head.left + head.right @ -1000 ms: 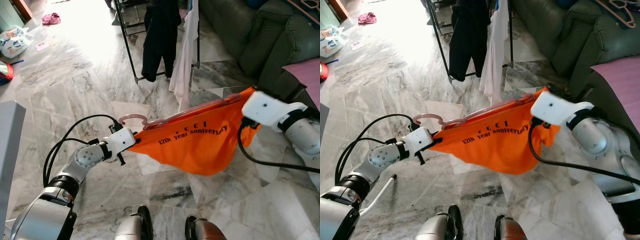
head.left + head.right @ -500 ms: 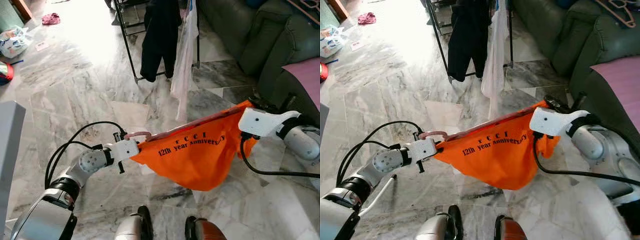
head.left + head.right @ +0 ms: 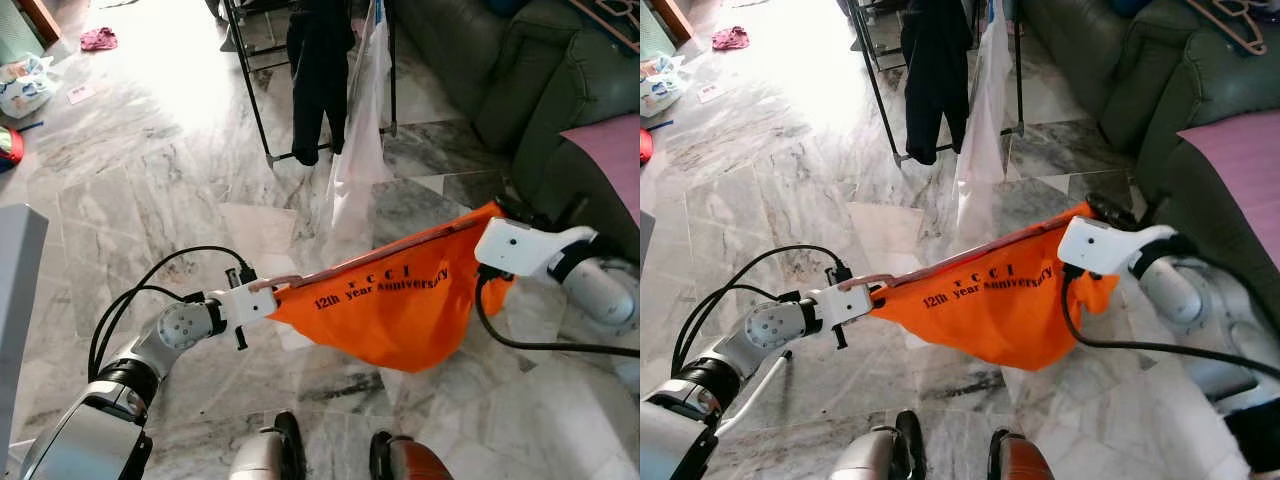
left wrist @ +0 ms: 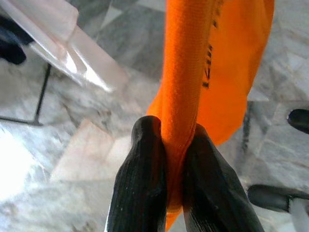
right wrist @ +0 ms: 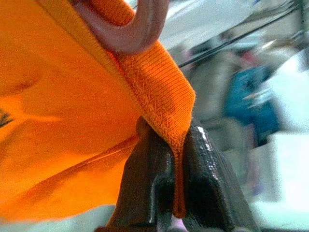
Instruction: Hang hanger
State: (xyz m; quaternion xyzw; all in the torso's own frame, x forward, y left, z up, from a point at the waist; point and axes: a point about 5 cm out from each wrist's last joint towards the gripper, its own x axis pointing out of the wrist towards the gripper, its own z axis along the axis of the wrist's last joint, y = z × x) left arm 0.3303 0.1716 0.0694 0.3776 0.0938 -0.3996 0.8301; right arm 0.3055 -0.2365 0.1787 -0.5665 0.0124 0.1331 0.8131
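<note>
A pink hanger [image 3: 385, 250] sits inside an orange shirt [image 3: 400, 310] printed with dark lettering, stretched nearly level above the marble floor [image 3: 150, 190].

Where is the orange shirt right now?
The orange shirt hangs stretched between the left gripper and the right gripper, above the marble floor, in front of the clothes rack.

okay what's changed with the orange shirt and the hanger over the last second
The pink hanger has sunk flatter into the orange shirt: its hook, looped up beside the left hand a second ago, now barely shows. The shirt sags less. Both hands, the right hand too, stay shut on the shirt's ends.
</note>
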